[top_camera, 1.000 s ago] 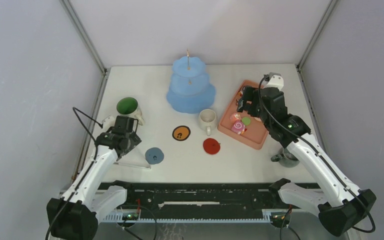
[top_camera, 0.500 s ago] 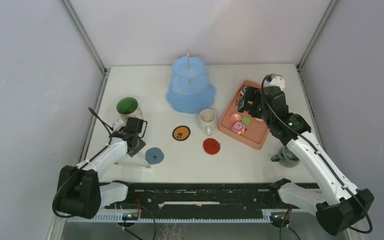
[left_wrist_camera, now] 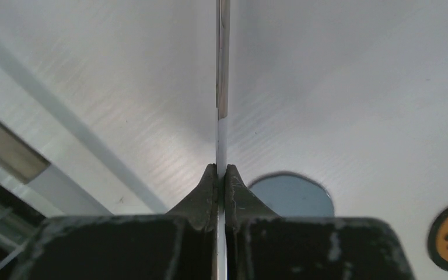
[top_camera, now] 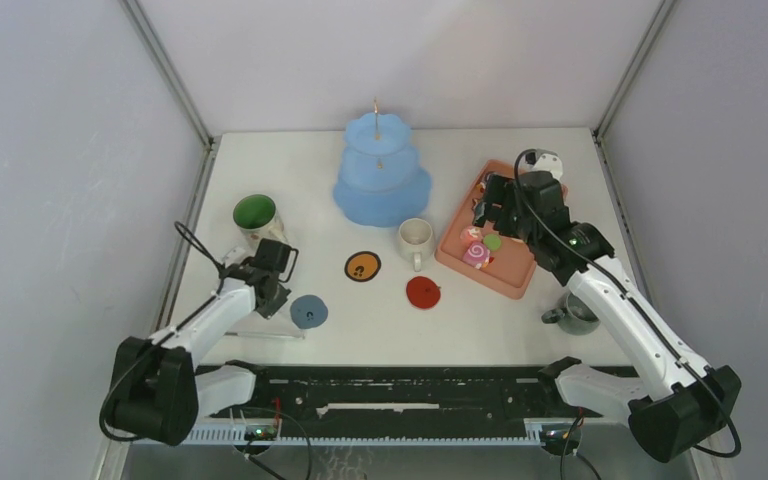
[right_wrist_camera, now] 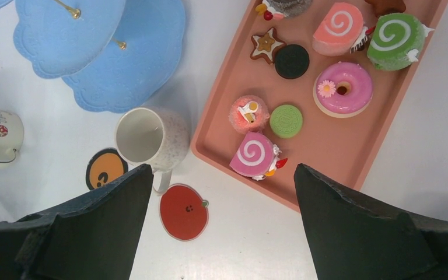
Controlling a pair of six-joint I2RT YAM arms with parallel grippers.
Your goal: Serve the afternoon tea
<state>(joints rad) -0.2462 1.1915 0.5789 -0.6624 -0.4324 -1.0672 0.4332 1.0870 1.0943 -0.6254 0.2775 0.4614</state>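
From above, the left pincer (top_camera: 273, 292) sits low on the surface (top_camera: 290, 170) beside the blue coaster (top_camera: 309, 311), while the right pincer (top_camera: 488, 208) hangs over the tray (top_camera: 508, 278) of pastries (top_camera: 477, 250). The left wrist view shows its jaws pinched on a thin stick (left_wrist_camera: 222, 87). The right wrist view shows jaws spread wide above the pink swirl roll (right_wrist_camera: 252, 154), with the cream mug (right_wrist_camera: 143, 137) just beside the tray.

A white table (top_camera: 380, 325) is carrying everything here. A blue tiered stand (top_camera: 381, 185) is standing toward the back of it. Just in front of the stand a cream mug (top_camera: 415, 238) is sitting upright. To the stand's right a pink tray (top_camera: 510, 268) is lying at a slant. To its left a green mug (top_camera: 254, 212) is standing, and well to its front right a grey mug (top_camera: 572, 322). In front of the stand three coasters are lying flat: orange (top_camera: 362, 266), red (top_camera: 423, 292) and blue (top_camera: 309, 311). A thin stick (top_camera: 260, 332) is lying farthest forward, to the stand's front left.
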